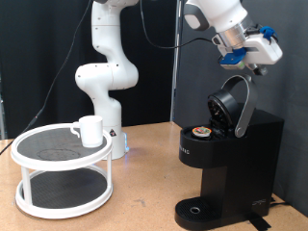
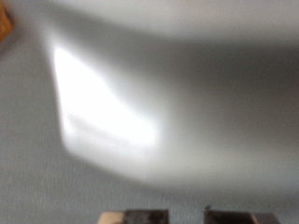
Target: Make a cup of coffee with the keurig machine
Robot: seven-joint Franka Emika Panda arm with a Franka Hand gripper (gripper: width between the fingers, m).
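Note:
The keurig machine (image 1: pixel 236 159) stands at the exterior view's right with its rounded lid (image 1: pixel 231 104) swung up and open. A small round pod with a colourful top (image 1: pixel 200 132) sits in the open chamber. My gripper (image 1: pixel 252 65) is high at the top right, right at the upper edge of the raised lid. The cup (image 1: pixel 90 129), a small white mug, stands on the top tier of a white round rack (image 1: pixel 19 152) at the left, far from the gripper. The wrist view is a blurred pale grey surface, with only the dark fingertips (image 2: pixel 149 217) at its edge.
The arm's white base and lower links (image 1: pixel 104 72) stand behind the rack. The machine's round drip base (image 1: pixel 197 210) has nothing on it. Wooden table (image 1: pixel 144 192) shows between the rack and the machine. A dark curtain hangs behind.

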